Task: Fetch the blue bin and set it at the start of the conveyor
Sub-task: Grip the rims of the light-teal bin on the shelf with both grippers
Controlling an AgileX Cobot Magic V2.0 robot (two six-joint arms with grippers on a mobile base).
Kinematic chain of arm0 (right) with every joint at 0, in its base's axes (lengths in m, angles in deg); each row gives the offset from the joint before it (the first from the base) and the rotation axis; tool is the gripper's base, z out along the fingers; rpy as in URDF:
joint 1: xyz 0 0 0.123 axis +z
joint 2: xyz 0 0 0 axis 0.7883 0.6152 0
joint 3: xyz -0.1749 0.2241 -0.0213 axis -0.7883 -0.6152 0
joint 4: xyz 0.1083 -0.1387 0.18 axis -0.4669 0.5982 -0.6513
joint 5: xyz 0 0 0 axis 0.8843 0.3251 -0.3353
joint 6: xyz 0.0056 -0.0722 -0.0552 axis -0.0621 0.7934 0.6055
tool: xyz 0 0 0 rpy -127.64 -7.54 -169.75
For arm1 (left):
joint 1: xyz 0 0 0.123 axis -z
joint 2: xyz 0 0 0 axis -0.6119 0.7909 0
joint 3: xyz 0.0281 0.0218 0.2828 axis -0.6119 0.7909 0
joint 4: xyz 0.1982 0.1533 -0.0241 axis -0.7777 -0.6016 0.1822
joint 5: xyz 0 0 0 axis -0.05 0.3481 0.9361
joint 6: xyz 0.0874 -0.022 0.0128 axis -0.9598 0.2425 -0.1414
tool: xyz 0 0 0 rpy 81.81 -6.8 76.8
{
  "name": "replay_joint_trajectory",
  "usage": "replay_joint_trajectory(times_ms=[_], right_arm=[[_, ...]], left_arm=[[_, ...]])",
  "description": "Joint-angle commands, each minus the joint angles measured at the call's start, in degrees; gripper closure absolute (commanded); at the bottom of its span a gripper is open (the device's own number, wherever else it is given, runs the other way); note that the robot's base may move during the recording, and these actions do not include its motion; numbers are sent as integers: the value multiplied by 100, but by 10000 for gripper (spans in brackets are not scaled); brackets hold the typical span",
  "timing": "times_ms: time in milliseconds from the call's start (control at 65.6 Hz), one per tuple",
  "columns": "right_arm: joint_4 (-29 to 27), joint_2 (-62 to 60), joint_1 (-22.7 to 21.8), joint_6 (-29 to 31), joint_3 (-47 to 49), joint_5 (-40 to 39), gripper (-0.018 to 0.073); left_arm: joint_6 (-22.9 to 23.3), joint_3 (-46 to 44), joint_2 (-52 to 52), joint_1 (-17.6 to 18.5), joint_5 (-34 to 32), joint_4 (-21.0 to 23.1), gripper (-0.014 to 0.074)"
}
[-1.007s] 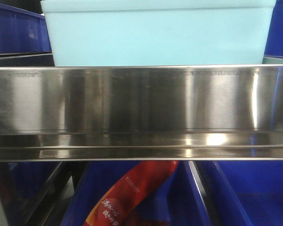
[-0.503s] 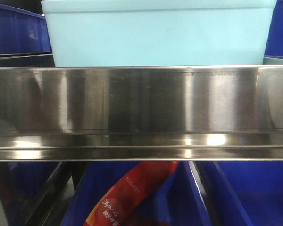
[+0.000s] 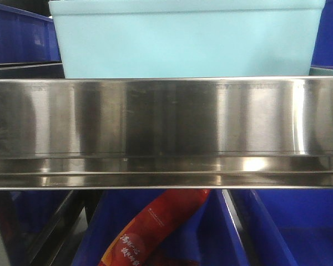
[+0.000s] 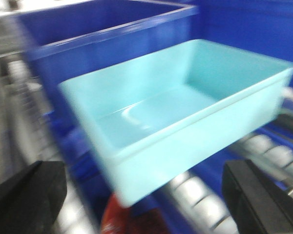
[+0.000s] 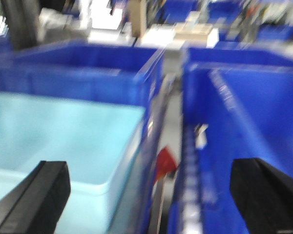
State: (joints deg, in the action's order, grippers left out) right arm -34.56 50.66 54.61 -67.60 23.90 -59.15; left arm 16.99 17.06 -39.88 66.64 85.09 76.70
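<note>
The blue bin (image 3: 183,39) is a pale aqua tub standing empty on the shelf behind the steel rail. In the left wrist view the bin (image 4: 176,112) lies ahead of and above my left gripper (image 4: 146,204). That gripper is open and empty, its black fingers (image 4: 24,200) wide apart below the bin's near corner. In the right wrist view the bin (image 5: 53,131) is at the lower left. My right gripper (image 5: 151,197) is open and empty, with its left finger (image 5: 36,197) over the bin's right part. The conveyor start is out of view.
A shiny stainless steel shelf rail (image 3: 166,133) spans the front view. Dark blue bins (image 3: 288,227) sit below it, one holding a red packet (image 3: 155,227). Dark blue bins flank the tub (image 4: 102,39) (image 5: 254,122). Silver rollers (image 4: 200,204) run under the tub.
Only the reflections on the steel rail shift. The aqua tub stays in the same place in the front view.
</note>
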Motion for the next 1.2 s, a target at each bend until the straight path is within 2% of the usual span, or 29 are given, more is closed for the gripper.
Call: replay_joint_trajectory(times_ms=[0, 107, 305, 381, 488, 656, 839, 1052, 1129, 1190], right_arm=[[8, 636, 109, 64, 668, 671, -9], [-1, 1448, 109, 64, 1661, 1454, -9], [-5, 2889, 109, -95, 3556, 2820, -9], [-5, 3439, 109, -240, 4110, 3208, -9], [-5, 4050, 109, -254, 4645, 3431, -9], [-57, 4865, 109, -264, 4872, 3327, -9], [-386, 5620, 109, -264, 4872, 2989, -9], [-386, 6219, 109, -264, 4872, 2937, -6], [-386, 6354, 109, -264, 4872, 2937, 41], [-386, 6413, 109, -264, 4872, 2937, 122]], left_arm=[[263, -778, 784, 236, 118, 51, 50], [630, -1910, 1703, 194, 731, 19, 50], [1636, -3770, 3315, -101, 2078, -641, 50], [1818, -4306, 3852, -290, 2569, -687, 50], [1827, -4811, 4423, -525, 2929, -687, 50], [1839, -4929, 5015, -750, 2965, -695, 50], [1961, -4929, 5501, -981, 2943, -695, 50], [1961, -4929, 5815, -983, 2909, -685, 50], [1961, -4929, 5838, -983, 2909, -685, 57], [1961, -4929, 5838, -983, 2909, -696, 99]])
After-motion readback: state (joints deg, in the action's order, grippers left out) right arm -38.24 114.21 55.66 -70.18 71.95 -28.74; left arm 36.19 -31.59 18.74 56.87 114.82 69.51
